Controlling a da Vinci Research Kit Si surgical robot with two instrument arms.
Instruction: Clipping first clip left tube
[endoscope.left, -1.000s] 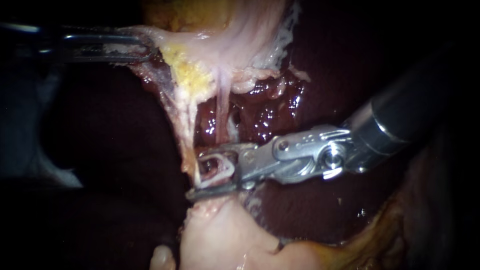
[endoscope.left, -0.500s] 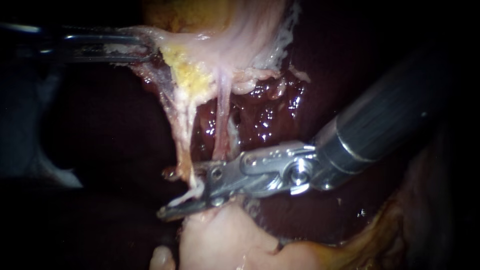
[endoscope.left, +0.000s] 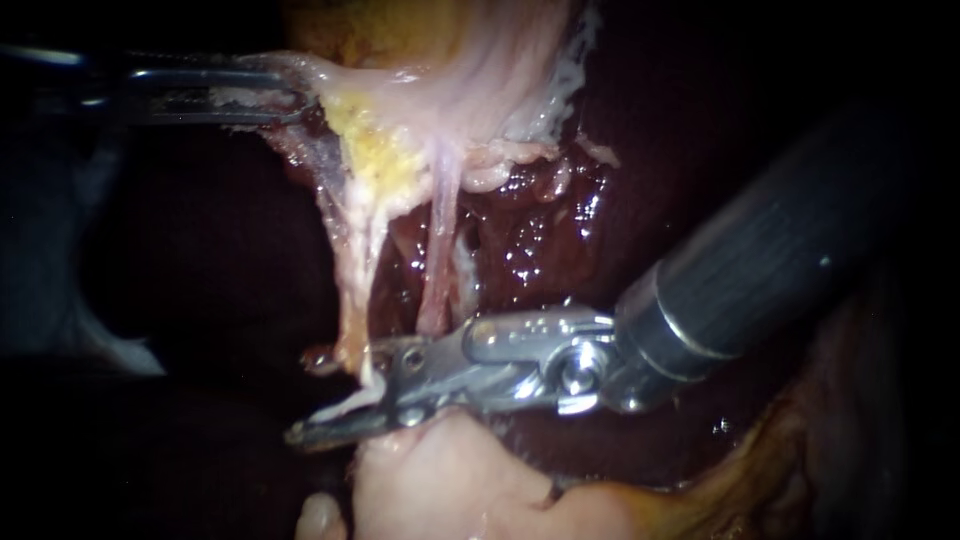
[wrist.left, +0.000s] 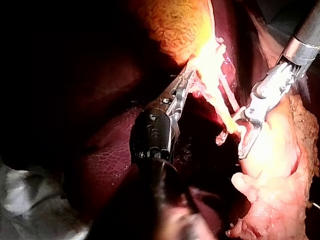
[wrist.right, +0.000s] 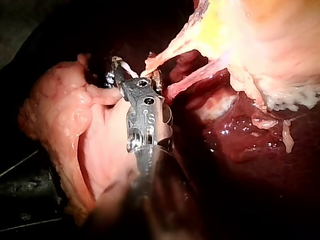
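The left instrument comes in high along the edge, its jaws clamped on a fold of the gallbladder, which is stretched taut. Two tubes hang down from that tissue over the dark, wet liver. The left tube is pale and yellowish, and the right tube is pinker and just beside it.

The right instrument reaches across from the right, low in the endoscope view. Its jaws stand apart, one on either side of the left tube's lower end. A white sliver shows in the gap between them, but I can't make out what it is. The lower jaw lies against a pale lump of soft tissue beneath. The right tube runs down behind the instrument's metal wrist, outside the jaws.
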